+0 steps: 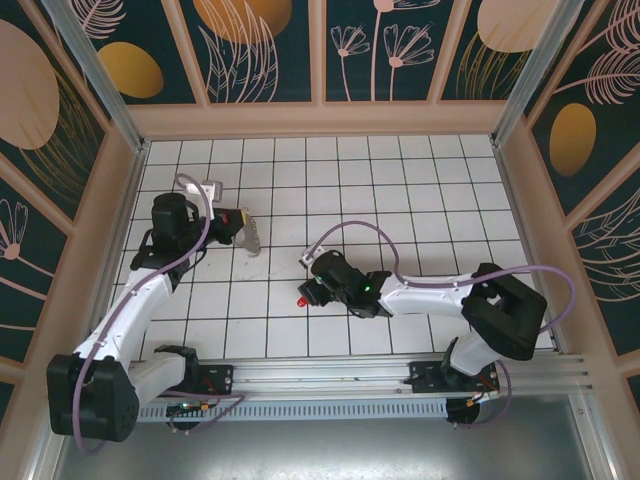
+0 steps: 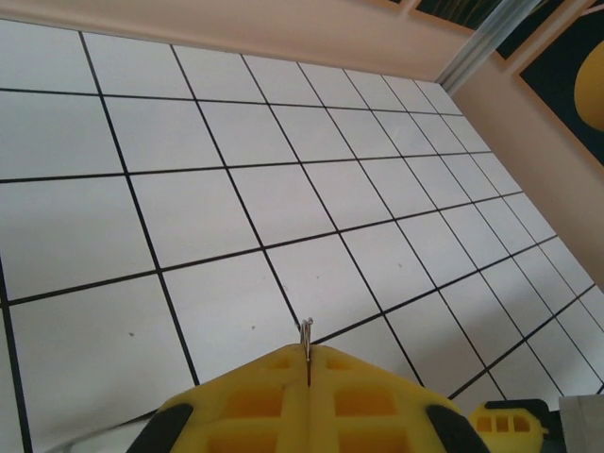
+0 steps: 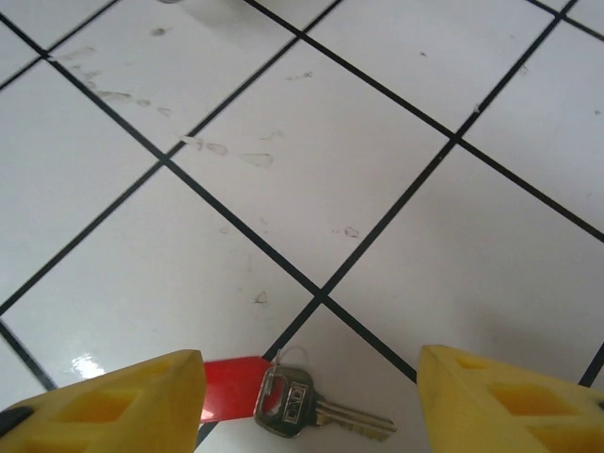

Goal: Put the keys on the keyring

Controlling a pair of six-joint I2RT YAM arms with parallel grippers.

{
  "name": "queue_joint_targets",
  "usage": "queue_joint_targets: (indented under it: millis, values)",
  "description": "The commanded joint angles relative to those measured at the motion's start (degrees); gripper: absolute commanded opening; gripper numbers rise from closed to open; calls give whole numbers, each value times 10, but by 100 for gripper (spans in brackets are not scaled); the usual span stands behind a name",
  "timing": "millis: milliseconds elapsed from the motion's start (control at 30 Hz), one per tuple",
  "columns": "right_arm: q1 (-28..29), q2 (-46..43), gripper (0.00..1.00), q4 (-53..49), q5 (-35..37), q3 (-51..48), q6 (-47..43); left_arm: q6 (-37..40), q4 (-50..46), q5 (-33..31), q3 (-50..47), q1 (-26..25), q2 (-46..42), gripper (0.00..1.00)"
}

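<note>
Red-tagged key (image 3: 300, 411) with a flat, toothed silver metal blade lies on the glossy white tiled table (image 3: 396, 123) with black grid lines. It sits at the lower centre of the right wrist frame, between the yellow plastic fingers (image 3: 123, 396) of the right gripper (image 3: 307, 363), whose jaws stand wide apart. Left of centre in the overhead frame, the left gripper (image 1: 238, 226) is clamped on the beige strap keyring (image 1: 251, 237) with silver metal pieces, held well apart from the key.

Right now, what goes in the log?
left gripper: shut on keyring | right gripper: open over key | key: on table
</note>
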Motion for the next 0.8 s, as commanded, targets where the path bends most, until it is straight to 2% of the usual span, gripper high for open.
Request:
queue_joint_targets:
  millis: [0, 167, 367, 600, 767]
  values:
    - [-6, -23, 65, 10, -21, -17, -39, 34, -24, 17, 5, -8, -19, 0]
    - [-24, -38, 66, 9, -81, -26, -51, 50, -54, 18, -4, -10, -47, 0]
    - [-53, -58, 64, 67, -173, -75, -75, 4, -11, 28, -52, -11, -87, 0]
    - [-90, -28, 64, 53, -195, -48, -100, -22, -6, 22, -75, -11, -111, 0]
    - [-91, 15, 64, 32, -205, -4, -91, -36, -3, 13, -79, -11, -103, 0]
